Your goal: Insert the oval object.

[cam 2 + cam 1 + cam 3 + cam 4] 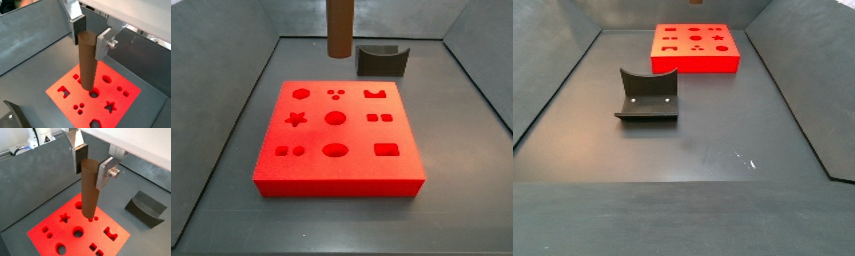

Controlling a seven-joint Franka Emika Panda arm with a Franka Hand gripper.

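Hanging upright above the red block (77, 228), the oval object (89, 190) is a long, smooth, dark brown peg, gripped near its upper end between the flat silver fingers (107, 174) of the gripper (92, 165), which is closed on it. In both wrist views its lower end lies over the block's top face among the cut-outs, clear air showing below it; in a side view only the peg's lower length (339, 28) enters at the upper frame edge, above the floor beyond the block's far side, and the gripper itself is out of that frame. Red block: flat, rectangular, top face pierced with shaped holes, including round, star, square, oval and small paired or triple holes (335, 118). It rests on the dark grey floor (452, 200) of the walled work area, towards the far end in a side view (696, 47), with bare floor on all sides and a broad open stretch of floor between it and the near edge. Fixture (647, 96): dark bracket on a base plate, standing well apart from the block, mid-floor towards one side wall; also seen in both wrist views (146, 207). Grey walls (245, 80) slope up at the floor's edges. No readable writing or labels on any item.
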